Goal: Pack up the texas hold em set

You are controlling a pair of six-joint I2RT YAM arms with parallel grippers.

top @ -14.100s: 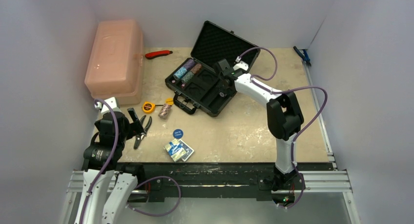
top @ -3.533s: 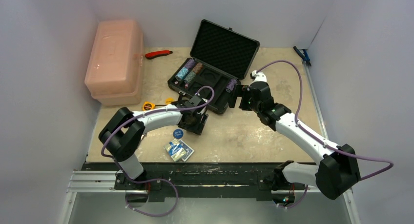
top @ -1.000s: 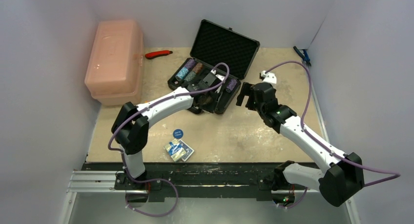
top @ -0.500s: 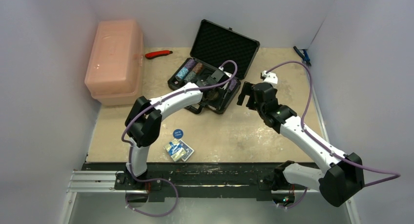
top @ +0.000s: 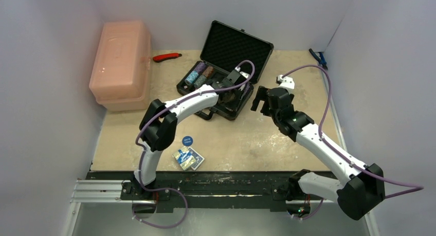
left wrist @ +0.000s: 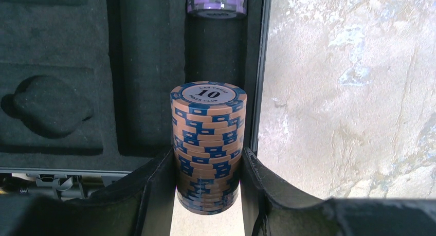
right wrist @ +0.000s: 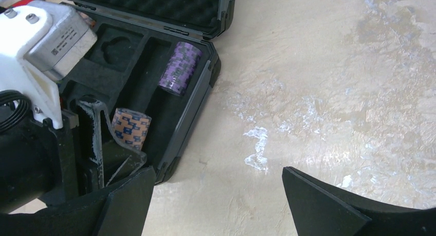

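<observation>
Top external view, nearest us: a blue-white rectangular card deck (top: pixel 188 158) lies on the beige table (top: pixel 247 138), with a round blue disc (top: pixel 188 141) just beside it at 12 o'clock. Farther on toward 12 o'clock stands the black rectangular hard case (top: pixel 239 43), its lid raised and the foam lining showing. Short multicoloured poker chip stacks (top: pixel 199 74) sit in the slots at its 10 o'clock corner.

We see the left end effector (left wrist: pixel 208 192) pinching an orange-and-blue poker chip stack (left wrist: pixel 208 143) at the near end of the channel along the case's 3 o'clock edge. We cannot tell whether the stack touches the foam. A purple chip stack (left wrist: pixel 217 2) lies farther along that same channel.

Our right end effector (right wrist: pixel 218 192) hangs spread wide over the table at 3 o'clock of the case. At the table's 10 o'clock corner sits a large translucent pink plastic box (top: pixel 121 61).
</observation>
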